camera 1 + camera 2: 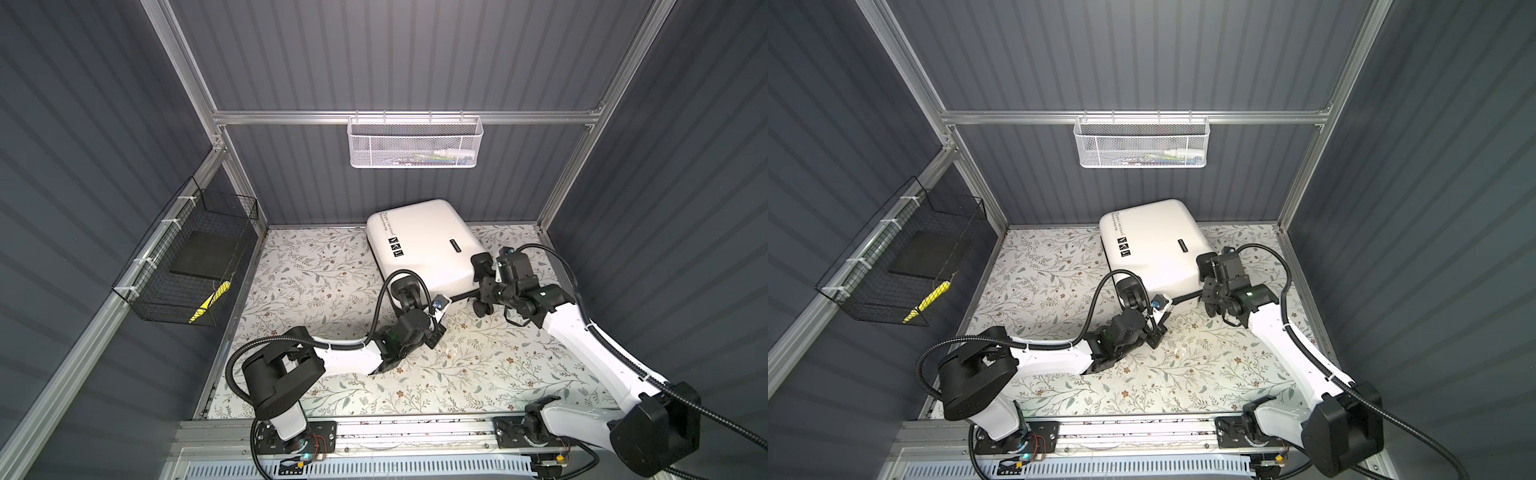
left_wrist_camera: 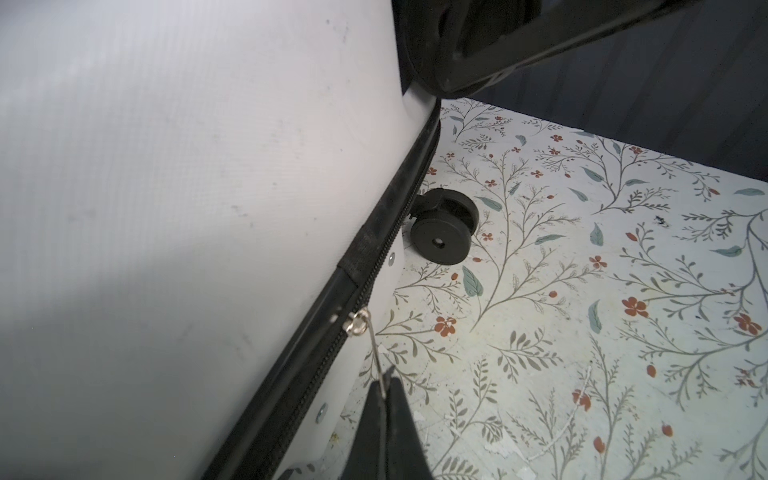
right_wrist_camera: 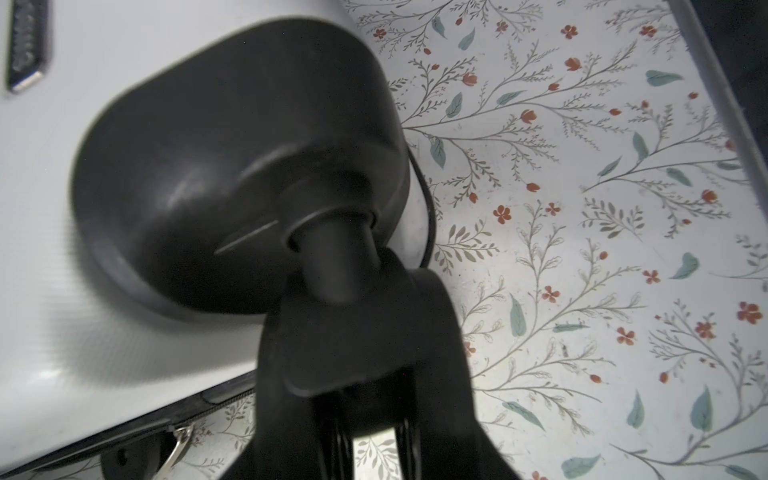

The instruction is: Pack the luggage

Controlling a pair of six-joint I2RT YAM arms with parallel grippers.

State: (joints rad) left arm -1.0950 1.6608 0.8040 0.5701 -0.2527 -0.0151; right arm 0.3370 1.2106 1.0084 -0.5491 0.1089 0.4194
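The closed white suitcase (image 1: 424,245) lies flat at the worktop's (image 1: 316,270) 12 o'clock. The left fingers (image 2: 397,419) pinch its zipper pull (image 2: 375,353) on the 6 o'clock edge. The right fingers (image 1: 489,290) sit at the 4 o'clock caster (image 3: 353,345); they are partly spread.

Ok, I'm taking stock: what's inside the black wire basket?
A flat black pad lies in the black wire basket, with a yellow-and-black item at its near end. Anything beneath the pad is hidden.

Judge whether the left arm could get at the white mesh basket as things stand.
Probably not yet: the left gripper is shut on the zipper pull, and the luggage lies between it and the white mesh basket.
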